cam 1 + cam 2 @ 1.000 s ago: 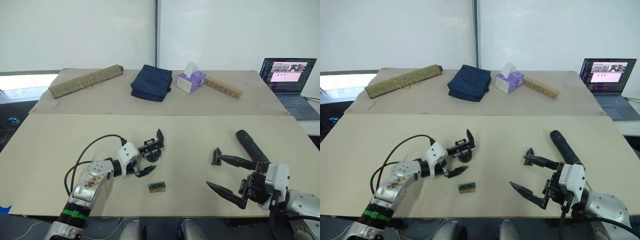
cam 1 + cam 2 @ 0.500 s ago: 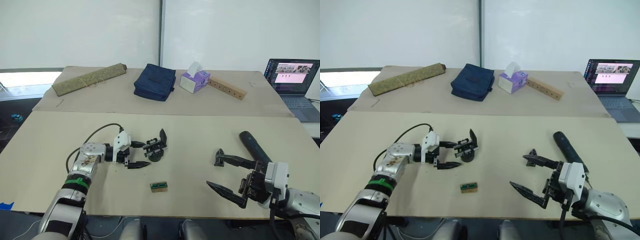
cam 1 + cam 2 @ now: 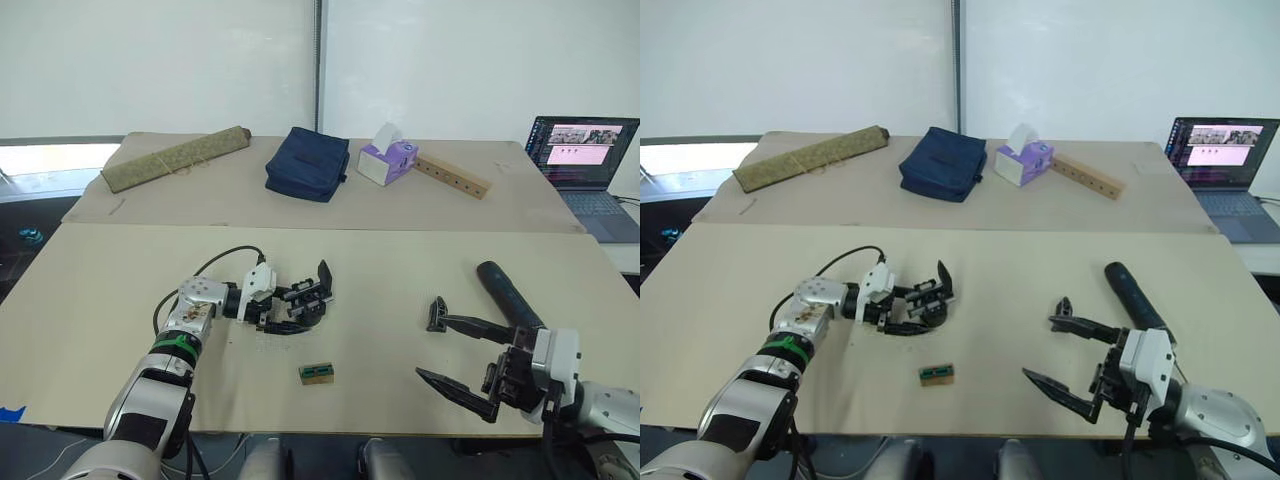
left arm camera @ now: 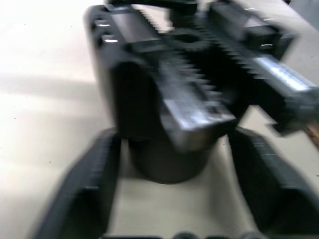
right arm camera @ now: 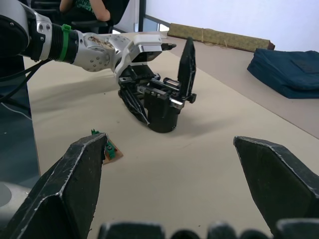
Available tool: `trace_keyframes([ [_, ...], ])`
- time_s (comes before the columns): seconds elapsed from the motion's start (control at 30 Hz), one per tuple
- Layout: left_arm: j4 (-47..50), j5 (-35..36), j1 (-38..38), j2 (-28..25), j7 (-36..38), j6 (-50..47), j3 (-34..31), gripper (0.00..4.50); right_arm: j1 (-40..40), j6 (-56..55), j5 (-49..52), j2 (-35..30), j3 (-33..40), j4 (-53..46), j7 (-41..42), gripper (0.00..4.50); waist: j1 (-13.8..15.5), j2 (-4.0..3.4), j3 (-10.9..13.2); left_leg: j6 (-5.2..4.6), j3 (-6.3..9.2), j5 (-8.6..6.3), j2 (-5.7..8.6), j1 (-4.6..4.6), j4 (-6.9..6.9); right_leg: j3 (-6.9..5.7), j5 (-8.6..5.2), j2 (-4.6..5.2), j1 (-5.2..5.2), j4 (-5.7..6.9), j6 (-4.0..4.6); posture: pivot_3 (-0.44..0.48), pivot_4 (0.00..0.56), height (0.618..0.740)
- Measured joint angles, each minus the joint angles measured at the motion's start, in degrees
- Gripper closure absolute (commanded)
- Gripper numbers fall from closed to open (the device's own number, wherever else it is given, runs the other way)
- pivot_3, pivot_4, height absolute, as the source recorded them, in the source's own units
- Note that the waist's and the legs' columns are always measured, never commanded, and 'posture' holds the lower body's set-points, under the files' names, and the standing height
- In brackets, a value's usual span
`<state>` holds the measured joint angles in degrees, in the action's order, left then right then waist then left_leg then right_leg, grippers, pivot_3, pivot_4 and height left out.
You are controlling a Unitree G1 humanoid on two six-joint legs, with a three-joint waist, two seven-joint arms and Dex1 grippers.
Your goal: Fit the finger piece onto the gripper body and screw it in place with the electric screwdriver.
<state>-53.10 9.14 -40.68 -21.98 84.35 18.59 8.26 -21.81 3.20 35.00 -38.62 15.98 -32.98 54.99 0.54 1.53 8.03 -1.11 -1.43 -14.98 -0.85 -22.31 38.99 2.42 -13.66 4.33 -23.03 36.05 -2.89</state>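
Well back from the tabletop's front edge, the small black block-like gripper body was straddled by the left gripper, fingers wide, unclamped. Toppling was risked if nudged off-centre.

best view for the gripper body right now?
The right wrist view: the gripper body shows whole, round base on the table, with the left gripper around it. Left wrist view is a blurred close-up; both eye views show it small.

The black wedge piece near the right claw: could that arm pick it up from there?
Probably yes. The finger piece lies on bare table just off the open right gripper, and the electric screwdriver lies off to its side.
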Motion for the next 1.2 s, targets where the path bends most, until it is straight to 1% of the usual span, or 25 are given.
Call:
trace_keyframes([
  [0.13, 1.8, 0.06, 1.8, 1.01, -2.31, 0.03, -0.95, 2.2, -0.84, -0.01, -0.09, 0.15, 0.0, 0.0, 0.05, 0.0, 0.18, 0.0, 0.0, 0.0, 0.04, 0.0, 0.01, -0.01, 0.02, 0.0, 0.0, 0.02, 0.03, 0.0, -0.01, 0.0, 0.15, 0.74],
  [0.2, 6.14, 0.08, 4.35, 1.07, -5.46, -1.69, -1.72, 2.2, -1.47, -0.02, -0.17, 0.35, -0.01, 0.0, 0.07, 0.0, 0.12, -0.01, 0.0, 0.0, 0.18, 0.0, 0.0, 0.0, 0.01, 0.04, 0.0, 0.03, 0.02, 0.01, -0.02, 0.0, 0.15, 0.74],
  [0.27, 11.99, 0.24, 7.54, 1.35, -9.88, -6.09, -2.82, 2.2, -1.81, -0.03, -0.23, 0.55, 0.0, 0.0, 0.07, 0.0, 0.08, -0.01, -0.01, 0.0, 0.31, 0.0, -0.02, 0.02, 0.01, 0.06, 0.0, 0.03, 0.01, 0.05, -0.02, 0.0, 0.15, 0.74],
  [0.33, 24.35, 0.22, 13.61, 1.48, -17.68, -14.88, -3.77, 2.2, -2.24, -0.15, -0.29, 0.77, 0.12, -0.06, 0.13, 0.0, -0.01, -0.01, -0.01, 0.0, 0.37, 0.0, -0.06, 0.0, 0.01, 0.05, -0.01, 0.03, -0.01, 0.07, -0.03, 0.0, 0.15, 0.74],
  [0.37, 27.81, 0.23, 15.28, 1.82, -20.22, -18.03, -4.03, 2.2, -2.52, -0.18, -0.32, 0.81, 0.19, -0.04, 0.16, 0.0, -0.01, -0.01, 0.0, 0.0, 0.4, 0.0, -0.1, 0.0, 0.01, 0.05, -0.01, 0.04, -0.01, 0.08, -0.04, 0.0, 0.15, 0.74],
  [0.43, 39.52, 0.2, 20.13, 2.87, -27.77, -27.77, -4.49, 2.2, -2.83, -0.35, -0.41, 0.97, 0.26, -0.06, 0.38, 0.0, 0.01, -0.01, 0.0, 0.0, 0.42, 0.0, -0.1, -0.03, 0.01, 0.05, -0.01, 0.05, -0.04, 0.09, -0.05, 0.0, 0.15, 0.74],
  [0.5, 48.46, -0.24, 23.57, 3.96, -34.13, -33.62, -4.56, 2.2, -3.43, -0.68, -0.43, 1.2, 0.33, -0.07, 0.69, 0.0, 0.04, -0.01, 0.01, 0.0, 0.43, 0.0, -0.1, -0.03, 0.01, 0.05, -0.01, 0.05, -0.04, 0.08, -0.05, 0.0, 0.15, 0.74],
  [0.63, 58.73, -2.35, 27.65, 5.61, -43.1, -39.1, -4.41, 2.2, -3.83, -0.75, -0.45, 1.33, 0.38, -0.07, 1.15, 0.0, 0.09, -0.02, 0.0, 0.01, 0.43, 0.0, -0.06, 0.03, 0.0, 0.06, -0.02, 0.05, 0.0, 0.06, -0.04, 0.0, 0.15, 0.74],
  [0.73, 61.18, -3.86, 30.5, 6.26, -47.31, -40.99, -2.79, 2.2, -3.85, -0.77, -0.46, 1.34, 0.38, -0.06, 1.33, 0.0, 0.1, -0.02, 0.0, 0.01, 0.43, 0.0, -0.02, 0.03, -0.01, 0.05, -0.02, 0.04, 0.0, 0.05, -0.04, 0.0, 0.15, 0.74],
  [0.8, 61.29, -4.61, 31.62, 6.37, -48.7, -41.01, -1.75, 2.2, -3.78, -0.77, -0.46, 1.34, 0.38, 0.02, 1.65, 0.0, 0.1, -0.01, 0.01, 0.01, 0.43, 0.0, -0.02, 0.02, 0.0, 0.05, -0.02, 0.03, -0.02, 0.06, -0.03, 0.0, 0.15, 0.74],
  [1.03, 61.46, -4.34, 31.79, 6.0, -49.54, -40.57, -0.16, 2.2, -2.34, -0.77, -0.46, 1.33, 0.38, 0.75, 2.5, 0.0, 0.14, -0.02, 0.0, 0.01, 0.42, 0.0, 0.0, 0.03, 0.0, 0.05, -0.02, 0.06, 0.03, 0.01, -0.03, 0.0, 0.15, 0.74],
  [1.07, 61.53, -4.08, 31.87, 6.11, -49.64, -40.79, -0.19, 1.19, -2.06, -0.77, -0.46, 1.33, 0.39, 1.03, 2.51, 0.0, 0.14, -0.02, 0.0, 0.01, 0.42, 0.0, 0.0, 0.03, 0.0, 0.05, -0.02, 0.06, 0.03, 0.01, -0.03, 0.0, 0.15, 0.74],
  [1.1, 61.59, -3.52, 32.03, 6.17, -49.6, -41.12, -0.17, 0.83, -1.9, -0.78, -0.46, 1.33, 0.38, 1.16, 2.59, 0.0, 0.16, -0.02, 0.0, 0.01, 0.42, 0.0, 0.0, 0.04, -0.01, 0.04, -0.02, 0.06, 0.02, 0.02, -0.03, 0.0, 0.15, 0.74],
  [1.13, 61.59, -3.3, 32.42, 6.11, -49.55, -41.19, 0.1, 0.3, -1.74, -0.78, -0.46, 1.33, 0.4, 1.3, 2.71, 0.0, 0.13, -0.02, 0.0, 0.01, 0.42, 0.0, 0.0, 0.04, -0.01, 0.05, -0.02, 0.05, 0.02, 0.02, -0.02, 0.0, 0.15, 0.74],
  [1.17, 61.59, -3.25, 32.61, 5.93, -49.45, -41.12, 0.32, 0.02, -1.73, -0.77, -0.46, 1.33, 0.43, 1.41, 2.84, 0.0, 0.12, -0.02, 0.0, 0.01, 0.42, 0.0, 0.0, 0.04, -0.01, 0.05, -0.02, 0.05, 0.02, 0.02, -0.02, 0.0, 0.15, 0.74],
  [1.2, 61.59, -3.09, 32.62, 5.51, -49.02, -40.92, 0.53, 0.02, -1.68, -0.78, -0.46, 1.33, 0.44, 1.61, 3.03, 0.0, 0.12, -0.03, 0.0, 0.01, 0.42, 0.0, 0.0, 0.05, -0.01, 0.04, -0.02, 0.04, 0.03, 0.03, -0.02, 0.0, 0.15, 0.74],
])
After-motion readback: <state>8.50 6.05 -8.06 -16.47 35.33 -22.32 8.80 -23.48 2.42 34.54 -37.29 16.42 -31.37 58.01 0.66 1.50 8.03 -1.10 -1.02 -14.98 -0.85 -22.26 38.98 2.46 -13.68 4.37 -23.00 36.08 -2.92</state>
